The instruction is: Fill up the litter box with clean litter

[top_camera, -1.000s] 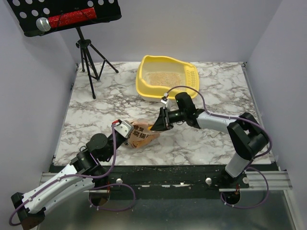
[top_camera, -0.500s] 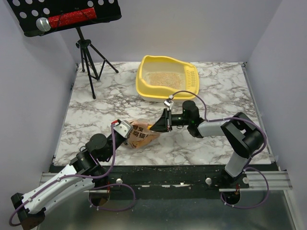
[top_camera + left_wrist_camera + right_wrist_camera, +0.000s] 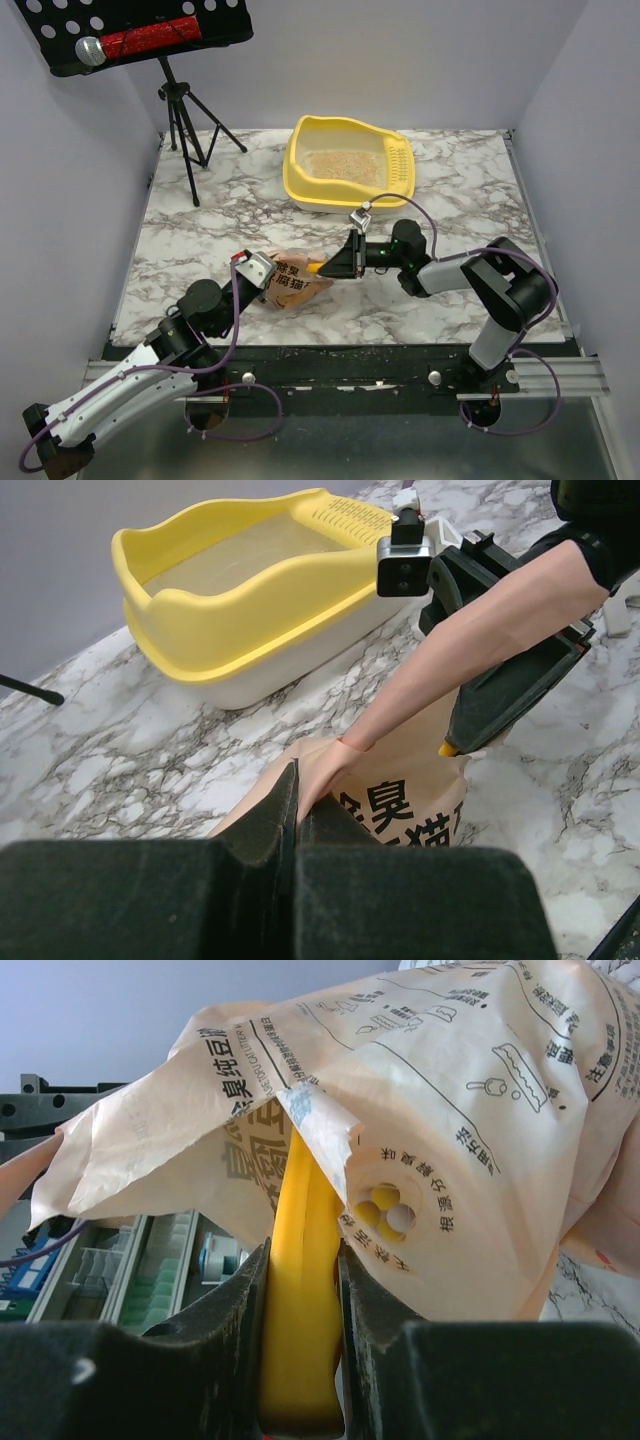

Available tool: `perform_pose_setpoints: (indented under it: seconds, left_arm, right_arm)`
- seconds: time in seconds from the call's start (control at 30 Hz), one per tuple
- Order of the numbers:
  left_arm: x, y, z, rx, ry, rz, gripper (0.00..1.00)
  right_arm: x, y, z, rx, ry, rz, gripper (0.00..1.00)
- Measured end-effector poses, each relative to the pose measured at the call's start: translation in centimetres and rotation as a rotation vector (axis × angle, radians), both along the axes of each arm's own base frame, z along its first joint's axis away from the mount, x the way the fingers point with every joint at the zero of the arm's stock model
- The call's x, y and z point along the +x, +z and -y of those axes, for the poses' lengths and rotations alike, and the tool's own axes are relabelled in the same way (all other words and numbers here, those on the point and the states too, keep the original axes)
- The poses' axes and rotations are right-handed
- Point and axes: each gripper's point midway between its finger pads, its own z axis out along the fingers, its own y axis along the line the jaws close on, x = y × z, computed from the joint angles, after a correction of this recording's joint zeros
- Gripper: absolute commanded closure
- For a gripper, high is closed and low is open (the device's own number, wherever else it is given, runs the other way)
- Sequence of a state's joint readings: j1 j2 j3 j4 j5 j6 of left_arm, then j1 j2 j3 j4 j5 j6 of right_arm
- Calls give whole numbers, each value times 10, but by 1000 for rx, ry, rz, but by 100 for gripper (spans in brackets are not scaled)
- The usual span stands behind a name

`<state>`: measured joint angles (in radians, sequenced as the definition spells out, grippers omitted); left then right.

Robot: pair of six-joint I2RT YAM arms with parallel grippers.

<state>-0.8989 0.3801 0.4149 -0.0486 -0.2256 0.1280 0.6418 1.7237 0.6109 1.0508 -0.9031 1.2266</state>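
Note:
The yellow litter box (image 3: 300,185) stands at the back of the table with pale beige litter (image 3: 340,160) in it; it also shows in the left wrist view (image 3: 240,630) with its litter (image 3: 235,555). A tan-pink printed bag (image 3: 297,285) lies between the arms. My left gripper (image 3: 262,272) is shut on the bag's edge (image 3: 330,770). My right gripper (image 3: 338,264) is shut on the handle of a yellow scoop (image 3: 300,1290), which reaches into the bag's mouth (image 3: 450,1110). The scoop's bowl is hidden by the bag.
A black tripod (image 3: 185,110) stands at the back left under a perforated black tray holding a red-wrapped microphone (image 3: 135,40). Grey walls close in both sides. Loose granules lie on the black rail (image 3: 330,352) at the near edge.
My right arm has stretched flatter over the table, its wrist shifting slightly right. The gripper stays at the bag's mouth. The left arm and bag have barely moved.

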Motion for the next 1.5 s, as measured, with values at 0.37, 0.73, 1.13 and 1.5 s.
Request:
perform_pose_setpoints:
  seconds: [0.37, 0.73, 1.13, 1.5]
  left_arm:
    - [-1, 0, 1, 2, -10, 2, 100]
    - [-1, -1, 3, 7, -19, 2, 100]
    - [-2, -2, 5, 12, -29, -2, 100]
    - [-1, -1, 8, 7, -36, 2, 100]
  right_arm:
    - [-8, 1, 25, 57, -45, -26, 99]
    - [-14, 5, 55, 69, -91, -20, 99]
    - [-17, 8, 81, 76, -140, -21, 99]
    - [-20, 23, 93, 87, -155, 32, 99]
